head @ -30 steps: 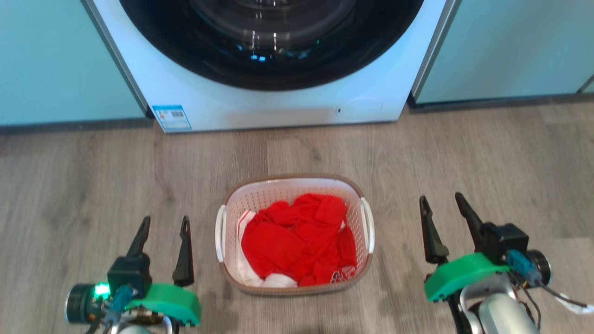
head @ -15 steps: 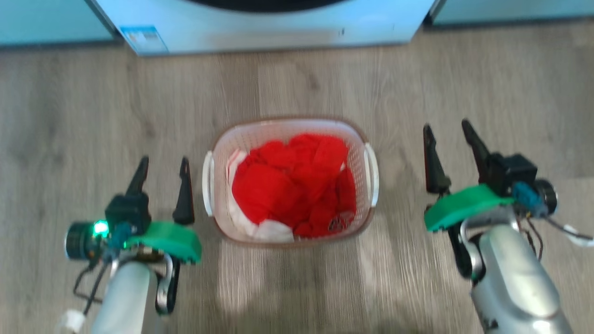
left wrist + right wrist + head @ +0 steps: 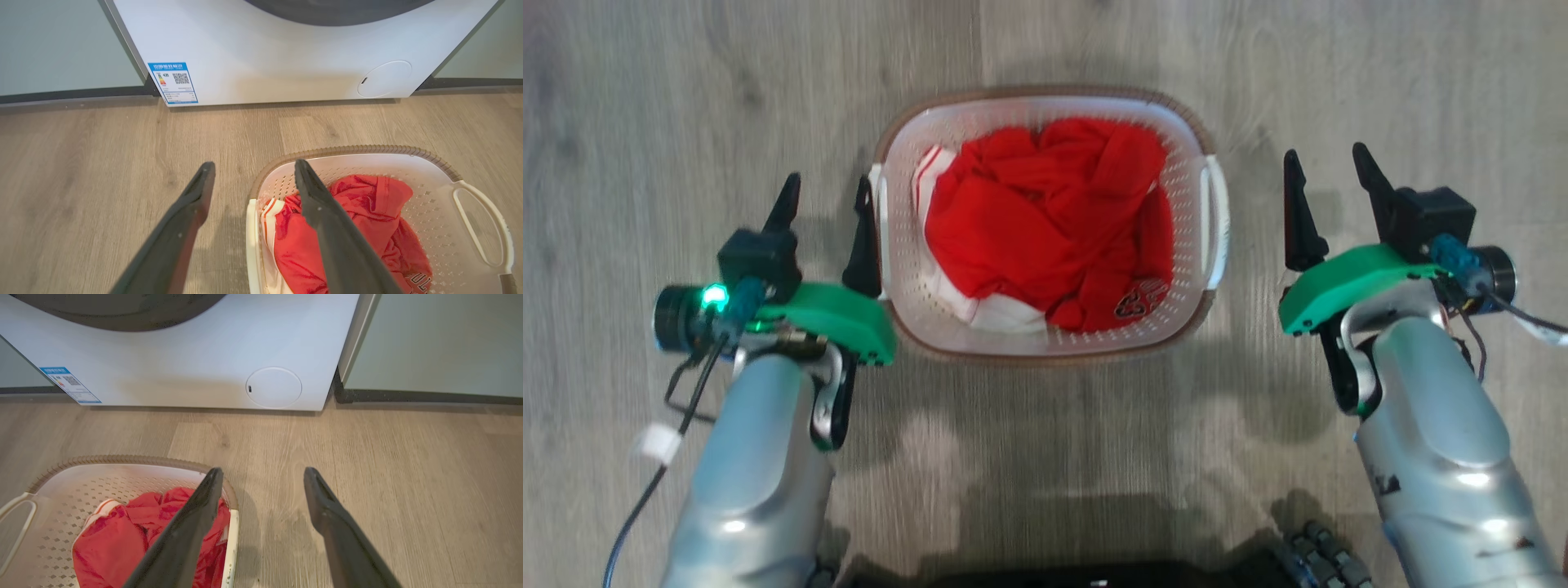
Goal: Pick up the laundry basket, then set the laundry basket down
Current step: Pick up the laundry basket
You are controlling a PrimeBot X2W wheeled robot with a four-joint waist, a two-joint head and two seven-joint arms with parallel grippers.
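Left pincer (image 3: 827, 184), right pincer (image 3: 1325, 155): both open, empty, flanking the laundry basket (image 3: 1045, 104). Basket sits on floor (image 3: 1045, 457), red clothes (image 3: 1045, 212) inside; washing machine (image 3: 265, 49) beyond. Judged: pick-up not begun; grasp, lift, set-down remain.

The laundry basket (image 3: 1186, 188) stands on the floor (image 3: 1045, 457) at the robot's 12 o'clock, with bunched clothes (image 3: 1045, 212) lying in it; the left claw (image 3: 828, 181) is at the basket's 9 o'clock, its inner finger just beside that side's handle (image 3: 876, 220); the right claw (image 3: 1325, 153) is at 3 o'clock, apart from the other handle (image 3: 1215, 220); the washing machine (image 3: 278, 53) stands beyond the basket at 12 o'clock, with bare floor between them.
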